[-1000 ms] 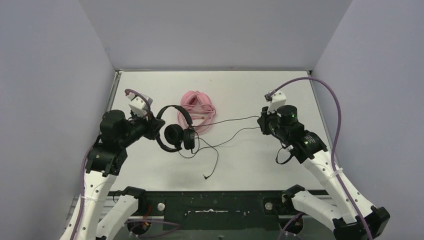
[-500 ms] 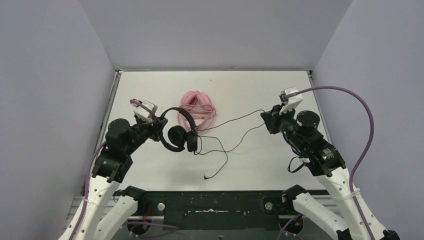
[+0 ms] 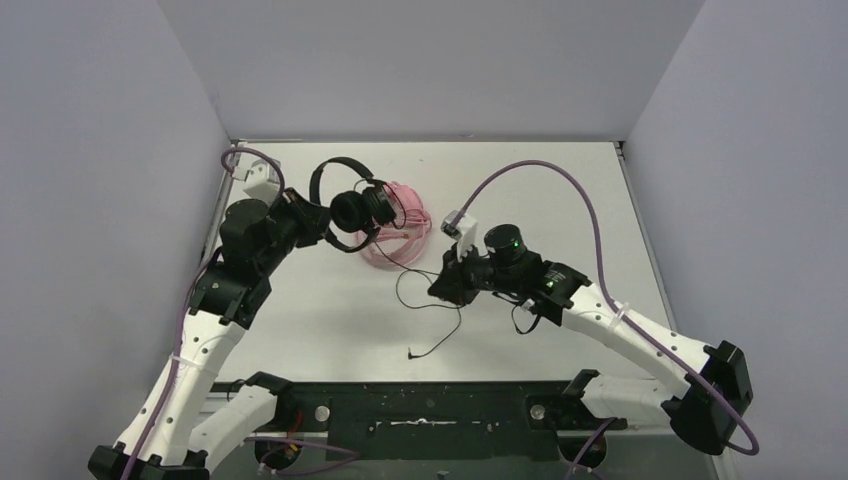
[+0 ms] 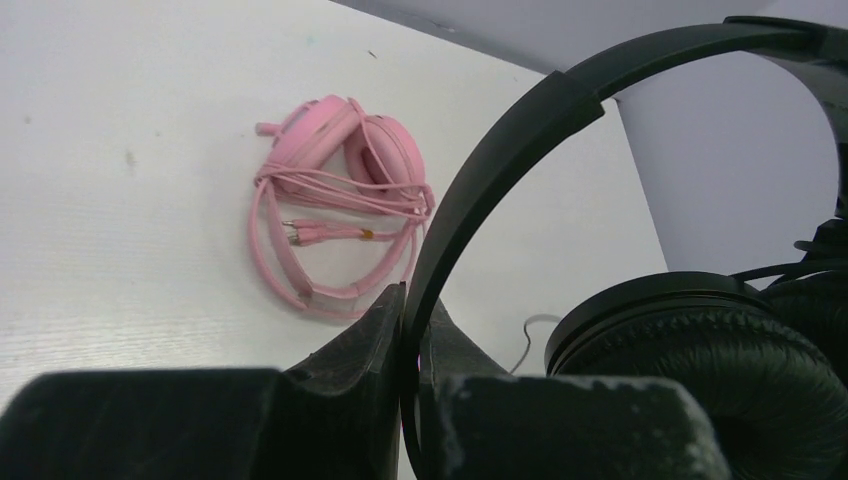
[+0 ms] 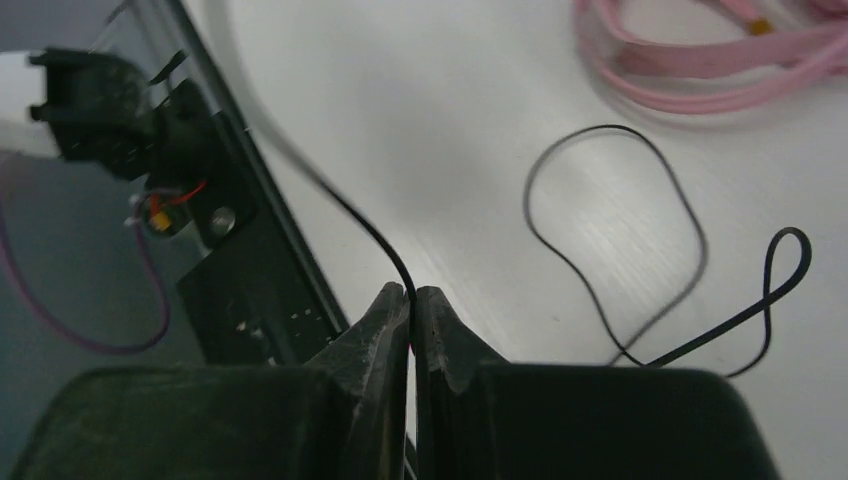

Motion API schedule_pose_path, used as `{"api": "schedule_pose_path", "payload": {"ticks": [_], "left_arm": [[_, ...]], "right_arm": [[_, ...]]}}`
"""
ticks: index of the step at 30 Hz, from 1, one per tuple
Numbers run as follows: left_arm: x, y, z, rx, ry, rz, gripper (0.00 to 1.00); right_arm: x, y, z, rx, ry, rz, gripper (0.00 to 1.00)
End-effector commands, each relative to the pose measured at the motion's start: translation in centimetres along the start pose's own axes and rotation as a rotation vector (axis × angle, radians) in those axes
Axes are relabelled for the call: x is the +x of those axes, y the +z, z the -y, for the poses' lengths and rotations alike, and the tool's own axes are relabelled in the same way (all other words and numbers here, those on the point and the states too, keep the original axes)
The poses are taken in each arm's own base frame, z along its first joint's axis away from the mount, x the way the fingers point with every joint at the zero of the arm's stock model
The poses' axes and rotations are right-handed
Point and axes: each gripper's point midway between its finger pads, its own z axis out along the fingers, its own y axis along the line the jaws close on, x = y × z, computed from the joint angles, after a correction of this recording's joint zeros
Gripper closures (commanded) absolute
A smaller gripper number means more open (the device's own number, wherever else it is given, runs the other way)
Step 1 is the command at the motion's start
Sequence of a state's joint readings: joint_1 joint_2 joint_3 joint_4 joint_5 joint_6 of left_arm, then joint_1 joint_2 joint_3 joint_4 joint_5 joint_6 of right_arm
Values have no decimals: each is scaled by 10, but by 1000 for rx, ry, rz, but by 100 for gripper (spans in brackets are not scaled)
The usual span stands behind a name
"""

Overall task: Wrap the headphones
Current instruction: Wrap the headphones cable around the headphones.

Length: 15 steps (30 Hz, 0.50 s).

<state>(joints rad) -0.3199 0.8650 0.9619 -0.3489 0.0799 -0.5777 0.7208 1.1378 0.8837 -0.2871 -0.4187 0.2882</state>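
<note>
With the left gripper (image 4: 410, 300) clamped on the headband of the black headphones (image 3: 350, 208), raised beside the pink headphones (image 4: 335, 160) slightly left of the table's (image 3: 560, 190) centre, and the right gripper (image 5: 412, 296) pinching their slack black cable (image 5: 598, 128), winding appears in hand; next, loop cable around the headband.

Two headphones: one pink pair (image 3: 405, 226), one black pair (image 3: 349, 209). One pink cable (image 4: 262, 235). One thin black cable (image 5: 612, 128), one plug (image 3: 411, 353). Two arms: left arm (image 3: 215, 300), right arm (image 3: 620, 325). One table (image 3: 560, 200).
</note>
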Motion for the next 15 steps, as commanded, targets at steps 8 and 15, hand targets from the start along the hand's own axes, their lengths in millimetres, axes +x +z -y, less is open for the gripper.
{"api": "schedule_pose_path", "payload": {"ticks": [8, 15], "left_arm": [[-39, 13, -54, -306, 128, 157, 100], [-12, 17, -44, -159, 264, 86, 100]], "right_arm": [[-88, -95, -135, -403, -302, 304, 100], [-125, -136, -124, -235, -401, 374, 100]]}}
